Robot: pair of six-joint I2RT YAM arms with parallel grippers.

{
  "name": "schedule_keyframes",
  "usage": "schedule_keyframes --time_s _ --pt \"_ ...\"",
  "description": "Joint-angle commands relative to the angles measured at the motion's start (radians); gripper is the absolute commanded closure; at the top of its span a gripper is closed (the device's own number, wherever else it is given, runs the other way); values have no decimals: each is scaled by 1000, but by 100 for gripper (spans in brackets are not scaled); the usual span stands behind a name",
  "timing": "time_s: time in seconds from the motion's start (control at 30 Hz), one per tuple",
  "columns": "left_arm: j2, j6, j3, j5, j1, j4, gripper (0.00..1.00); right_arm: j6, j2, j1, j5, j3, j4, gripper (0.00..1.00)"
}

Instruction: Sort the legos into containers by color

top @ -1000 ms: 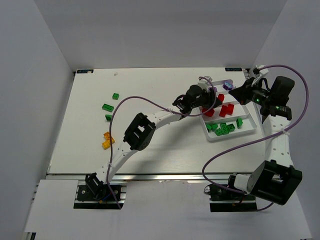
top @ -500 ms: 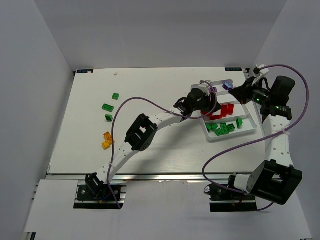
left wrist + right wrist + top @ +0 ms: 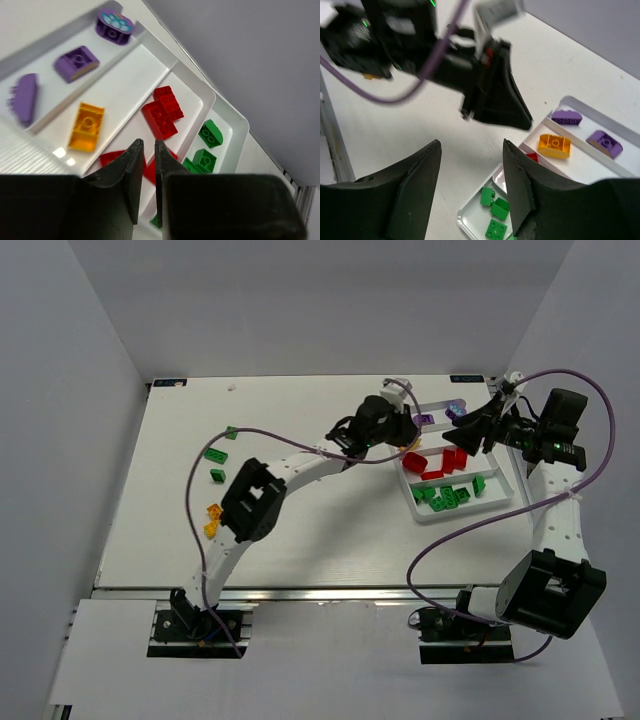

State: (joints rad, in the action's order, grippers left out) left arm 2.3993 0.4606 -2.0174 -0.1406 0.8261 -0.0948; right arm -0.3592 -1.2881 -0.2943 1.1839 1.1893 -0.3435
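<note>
The white tray point(image 3: 504, 466) holds sorted legos in its long containers: purple pieces point(image 3: 76, 62) in the far row, an orange brick point(image 3: 87, 127) in the row beside it, then red bricks point(image 3: 162, 112), then green ones point(image 3: 202, 160). My left gripper point(image 3: 147, 146) is shut and empty, hovering over the tray's left end point(image 3: 397, 433). Above the tray's far side, my right gripper point(image 3: 470, 167) is open with nothing between its fingers point(image 3: 462, 423). Loose green legos point(image 3: 214, 453) and orange legos point(image 3: 212, 512) lie on the table's left side.
The left arm's elbow point(image 3: 250, 502) arches over the table beside the orange pieces. A purple cable point(image 3: 440, 550) loops over the table in front of the tray. The tray sits close to the table's right edge, by the grey side wall.
My left gripper pulled back left from over the red row and shut its jaws. My right gripper went from shut to open near the purple row.
</note>
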Motion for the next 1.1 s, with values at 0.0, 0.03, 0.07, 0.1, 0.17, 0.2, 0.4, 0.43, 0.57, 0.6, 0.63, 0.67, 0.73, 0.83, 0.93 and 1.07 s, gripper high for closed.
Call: schedule_keyframes --time_s 0.0,0.03,0.07,0.1,0.17,0.2,0.4,0.43,0.57,0.6,0.63,0.67,0.73,0.83,0.93,1.07 --pt "-257 -63 179 74 -42 -11 75 -116 -14 1 154 78 -81 42" --pt "-347 -57 245 84 -65 -16 74 -125 -17 4 163 87 -94 41" --pt "-397 -40 316 91 -77 -28 70 -139 -28 13 172 98 -109 41" --pt "-448 -30 464 102 -91 -32 66 -158 -33 23 169 121 -132 40" --pt "-609 1 612 165 -136 -30 49 -240 -48 65 128 145 -219 40" --pt "-664 9 744 186 -151 -23 45 -276 -53 89 102 168 -254 40" --pt "-1083 23 1051 395 -231 167 13 -408 -96 347 -113 193 -411 40" --pt "-1126 29 1092 456 -238 205 10 -412 -102 378 -154 191 -414 40" --pt "-1311 58 1152 547 -255 419 5 -383 -146 556 -256 200 -388 40" --pt "-1371 68 1158 562 -258 453 4 -348 -155 585 -280 202 -379 41" --pt "-1396 97 1163 578 -265 492 4 -328 -171 615 -327 201 -368 42" --pt "-1419 116 1165 610 -268 570 5 -305 -177 668 -354 190 -355 42" --pt "-1480 189 1168 644 -274 685 6 -238 -185 757 -435 168 -299 44" --pt "-1563 306 1180 688 -277 809 12 -181 -204 886 -573 136 -240 44" --pt "-1656 398 1186 710 -277 888 34 -77 -252 995 -671 135 -177 45" --pt "-1753 469 1131 753 -277 972 71 112 -355 1107 -730 194 -112 45"
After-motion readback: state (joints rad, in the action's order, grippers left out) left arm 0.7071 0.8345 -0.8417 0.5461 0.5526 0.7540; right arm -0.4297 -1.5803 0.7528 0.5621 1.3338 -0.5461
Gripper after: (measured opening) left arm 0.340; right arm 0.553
